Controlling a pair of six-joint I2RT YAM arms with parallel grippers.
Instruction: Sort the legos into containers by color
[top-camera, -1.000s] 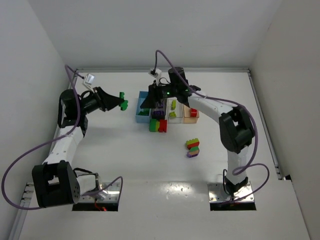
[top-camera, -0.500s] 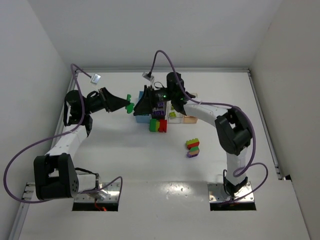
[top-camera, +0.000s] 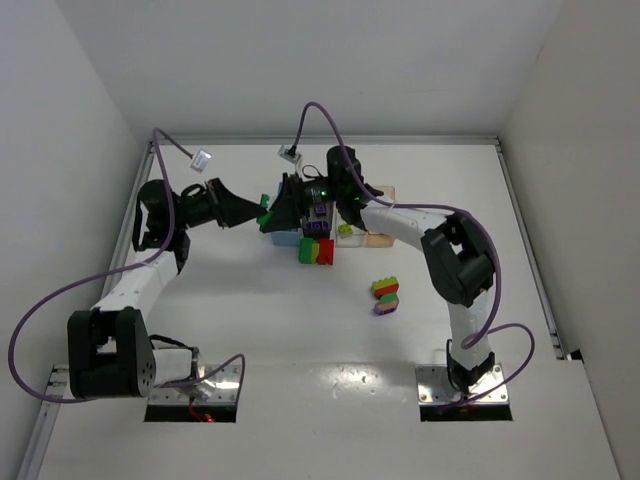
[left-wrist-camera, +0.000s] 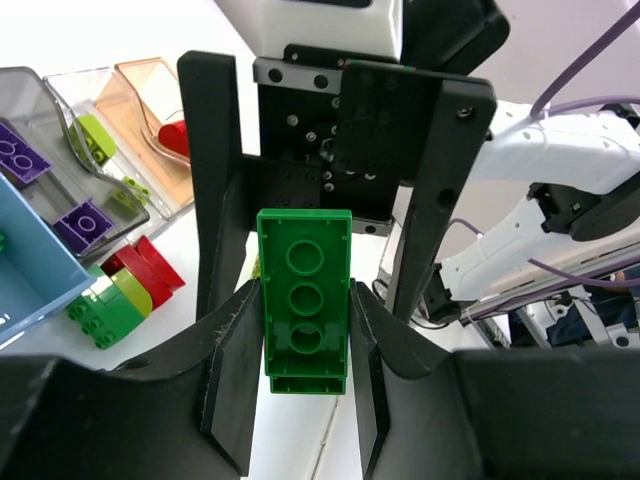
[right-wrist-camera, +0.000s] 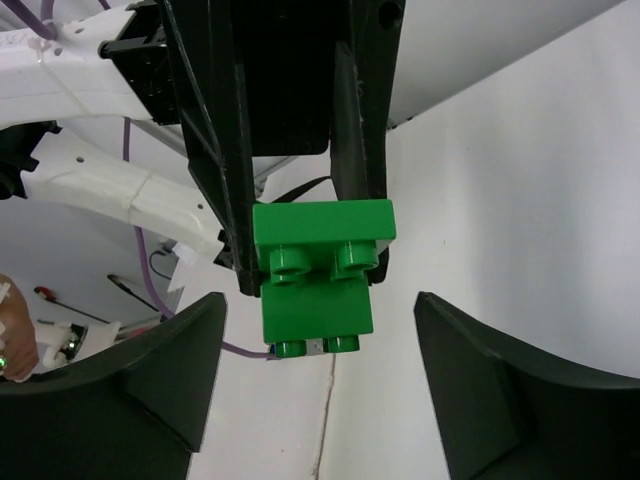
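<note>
The left gripper (top-camera: 256, 212) is clamping a green brick (left-wrist-camera: 304, 300) by its long sides, in the air just beside the blue bin (left-wrist-camera: 30, 275). The right gripper (right-wrist-camera: 318, 310) is facing it, jaws spread wide either side of the brick, seemingly not touching it. Its arm is covering part of the row of bins (top-camera: 380, 237) from above. A green, red and yellow-green stack (top-camera: 317, 250) is lying just before them.

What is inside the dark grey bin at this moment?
Two purple legos lie in the dark grey bin, seen by the left wrist camera. Its left part runs off that frame and the blue bin hides its near corner, so more may be there.
</note>
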